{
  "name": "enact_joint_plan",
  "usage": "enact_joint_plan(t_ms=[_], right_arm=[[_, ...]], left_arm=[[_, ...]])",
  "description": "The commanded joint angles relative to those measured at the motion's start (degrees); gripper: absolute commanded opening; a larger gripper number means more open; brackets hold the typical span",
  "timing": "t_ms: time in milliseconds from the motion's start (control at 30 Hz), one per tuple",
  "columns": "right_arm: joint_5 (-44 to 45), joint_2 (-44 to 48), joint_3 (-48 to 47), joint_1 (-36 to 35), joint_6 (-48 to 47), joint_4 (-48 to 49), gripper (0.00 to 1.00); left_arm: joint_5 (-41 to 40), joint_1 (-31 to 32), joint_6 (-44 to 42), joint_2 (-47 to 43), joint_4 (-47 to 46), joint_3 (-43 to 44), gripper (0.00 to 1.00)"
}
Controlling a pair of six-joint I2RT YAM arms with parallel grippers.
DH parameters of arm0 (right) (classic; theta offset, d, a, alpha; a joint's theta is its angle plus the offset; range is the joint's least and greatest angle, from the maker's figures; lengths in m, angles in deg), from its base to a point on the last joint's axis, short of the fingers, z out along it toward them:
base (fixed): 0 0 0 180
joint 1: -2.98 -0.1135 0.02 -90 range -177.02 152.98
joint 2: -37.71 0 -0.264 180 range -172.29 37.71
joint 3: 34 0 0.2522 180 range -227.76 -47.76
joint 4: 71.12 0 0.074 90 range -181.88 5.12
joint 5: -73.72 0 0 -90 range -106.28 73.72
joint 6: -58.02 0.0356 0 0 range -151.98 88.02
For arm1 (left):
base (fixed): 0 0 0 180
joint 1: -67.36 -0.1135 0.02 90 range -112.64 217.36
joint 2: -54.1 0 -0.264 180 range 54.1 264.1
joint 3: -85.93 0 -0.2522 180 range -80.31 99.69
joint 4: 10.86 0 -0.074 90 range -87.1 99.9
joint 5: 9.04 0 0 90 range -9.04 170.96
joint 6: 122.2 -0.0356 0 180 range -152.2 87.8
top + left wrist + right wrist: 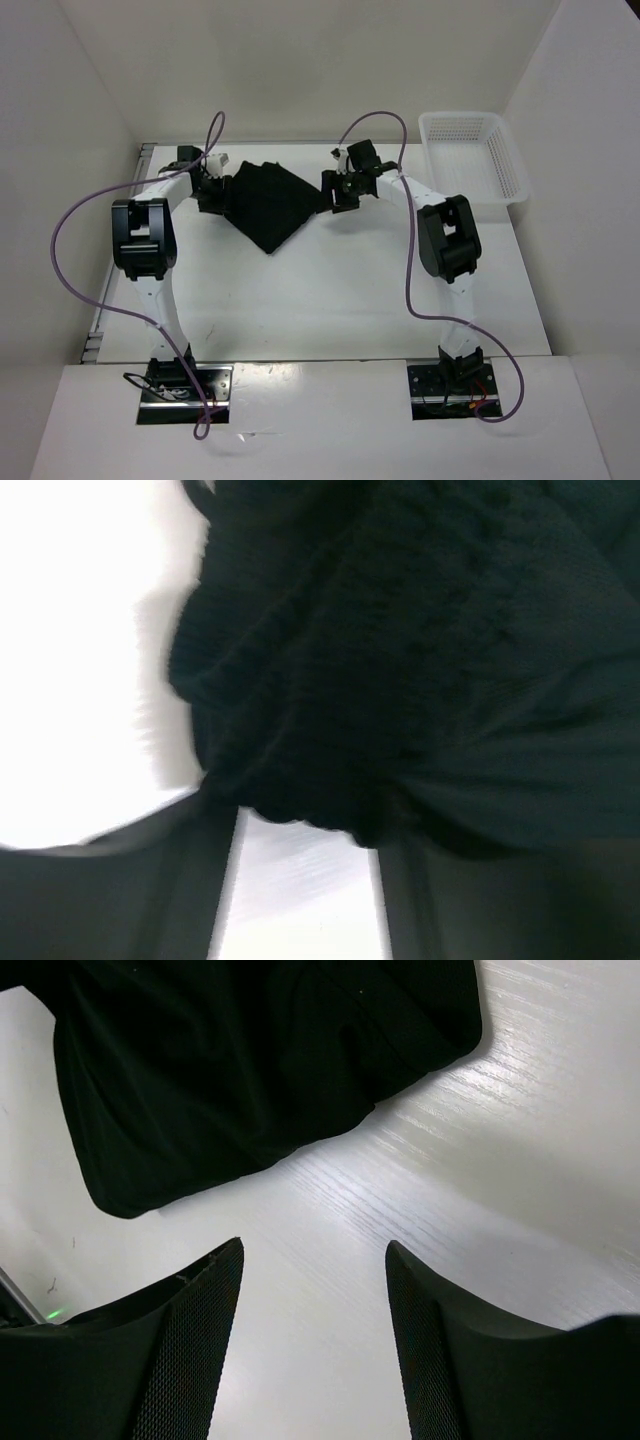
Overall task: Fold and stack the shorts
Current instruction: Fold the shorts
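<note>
Fold step in hand: the shorts (268,205) lie between both grippers, bunched against the left gripper (210,188), whose grip cannot be told, and just ahead of the released, empty right gripper (315,1250), which likely must advance and clench the edge next.

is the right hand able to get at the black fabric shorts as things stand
Probably yes: the right hand is open, and the black fabric shorts lie just ahead of its fingertips, with only bare white tabletop between them.
</note>
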Motion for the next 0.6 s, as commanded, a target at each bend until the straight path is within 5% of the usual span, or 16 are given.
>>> enact_joint_plan(t_ms=[0, 267, 567], right_arm=[[-0.4, 4.9, 0.4, 0.8, 0.0, 1.3, 0.64], [1.5, 9.0, 3.3, 4.2, -0.5, 0.8, 0.63], [1.5, 14.2, 8.7, 5.8, -1.0, 0.2, 0.62]], left_arm=[[5.0, -0.3, -0.6, 2.1, -0.1, -3.0, 0.53], [11.2, 1.6, -0.6, -4.8, -0.7, -15.0, 0.05], [9.6, 8.4, -0.6, -15.3, -9.1, -29.2, 0.0]])
